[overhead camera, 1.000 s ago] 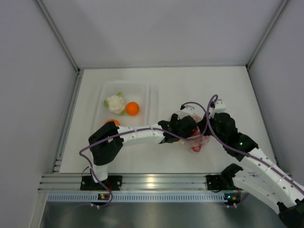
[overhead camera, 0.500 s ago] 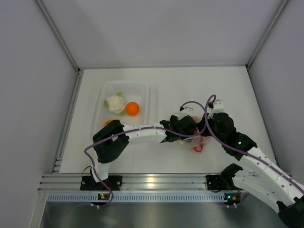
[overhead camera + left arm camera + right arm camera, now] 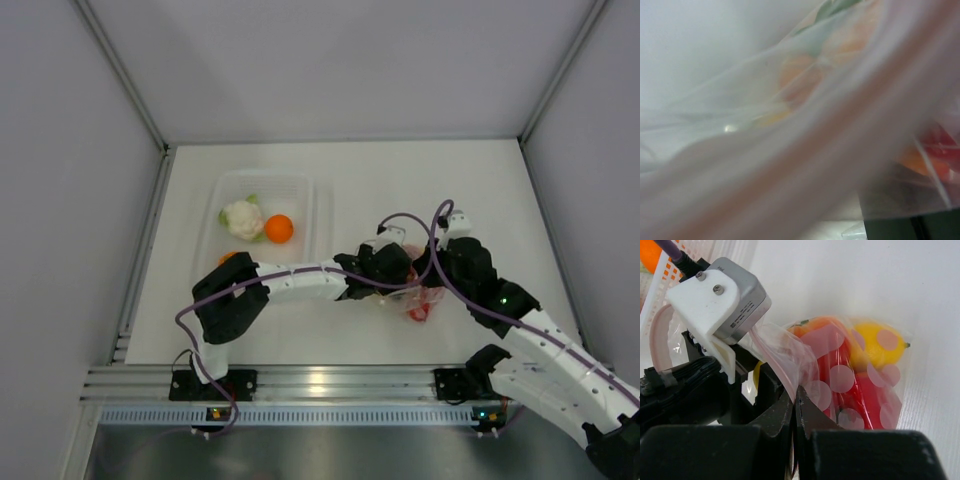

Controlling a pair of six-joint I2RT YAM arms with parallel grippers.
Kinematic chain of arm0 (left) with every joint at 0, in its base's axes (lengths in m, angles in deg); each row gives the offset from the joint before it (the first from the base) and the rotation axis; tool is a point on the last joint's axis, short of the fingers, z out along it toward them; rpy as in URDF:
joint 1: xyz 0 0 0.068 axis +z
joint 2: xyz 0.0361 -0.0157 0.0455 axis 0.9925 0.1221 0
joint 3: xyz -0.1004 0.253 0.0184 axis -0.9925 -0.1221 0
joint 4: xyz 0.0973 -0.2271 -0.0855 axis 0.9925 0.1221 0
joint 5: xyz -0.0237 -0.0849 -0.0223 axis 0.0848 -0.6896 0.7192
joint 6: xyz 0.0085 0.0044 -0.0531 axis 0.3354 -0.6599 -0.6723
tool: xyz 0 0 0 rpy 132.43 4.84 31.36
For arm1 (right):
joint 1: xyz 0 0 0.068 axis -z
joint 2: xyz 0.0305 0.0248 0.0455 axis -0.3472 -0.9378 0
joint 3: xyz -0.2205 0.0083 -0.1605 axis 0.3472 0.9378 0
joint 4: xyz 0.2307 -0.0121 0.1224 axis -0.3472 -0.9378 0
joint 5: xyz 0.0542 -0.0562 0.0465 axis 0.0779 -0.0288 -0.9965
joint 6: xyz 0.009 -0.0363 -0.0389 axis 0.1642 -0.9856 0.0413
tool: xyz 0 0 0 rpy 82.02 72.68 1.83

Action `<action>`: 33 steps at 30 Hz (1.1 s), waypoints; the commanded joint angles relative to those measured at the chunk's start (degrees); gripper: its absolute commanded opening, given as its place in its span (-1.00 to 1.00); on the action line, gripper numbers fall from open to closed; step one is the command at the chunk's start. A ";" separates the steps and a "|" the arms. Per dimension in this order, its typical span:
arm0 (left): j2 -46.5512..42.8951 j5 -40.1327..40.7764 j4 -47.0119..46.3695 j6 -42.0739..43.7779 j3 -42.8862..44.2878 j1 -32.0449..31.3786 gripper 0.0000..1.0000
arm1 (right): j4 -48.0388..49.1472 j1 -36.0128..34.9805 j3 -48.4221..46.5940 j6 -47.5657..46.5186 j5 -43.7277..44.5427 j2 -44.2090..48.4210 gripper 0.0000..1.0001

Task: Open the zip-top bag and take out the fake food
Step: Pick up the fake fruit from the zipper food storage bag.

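The zip-top bag is seen on the white table, right of centre and between the two wrists, well apart from the clear tray at the left. It is shown as a clear, crinkled pouch printed with pale pink dots, with a pink strip along its mouth. Fake food is packed inside it: a yellow lemon at the far side, glossy red pieces in the middle and something orange with a green top behind them. In the right wrist view the right gripper is seen pressed together on the bag's film near the mouth, so that one edge of the bag is pinched between its fingers. The left gripper is placed at the bag's mouth from the other side; whether its fingers are spread or closed cannot be told, since they are hidden by the film. The left wrist view is filled by blurred plastic alone, with a broad pinkish band across it and orange, green and red shapes behind it, so the lens is shown to be right against the bag. In the top view are the tray's contents given: a white cauliflower and an orange side by side, and a further orange piece partly covered by the left arm.
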 commanded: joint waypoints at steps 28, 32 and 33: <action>-26.47 -7.42 -25.92 18.07 -22.65 -2.31 -1.00 | 2.77 0.07 -13.16 -9.01 -8.77 -15.54 -1.00; -29.89 -3.73 -25.92 20.10 -24.41 -2.39 -1.00 | 1.80 -0.72 -13.43 -9.10 -5.89 -16.60 -1.00; -30.34 -3.12 -25.92 20.80 -24.76 -2.39 -1.00 | 1.62 -0.72 -13.43 -9.18 -5.52 -16.78 -1.00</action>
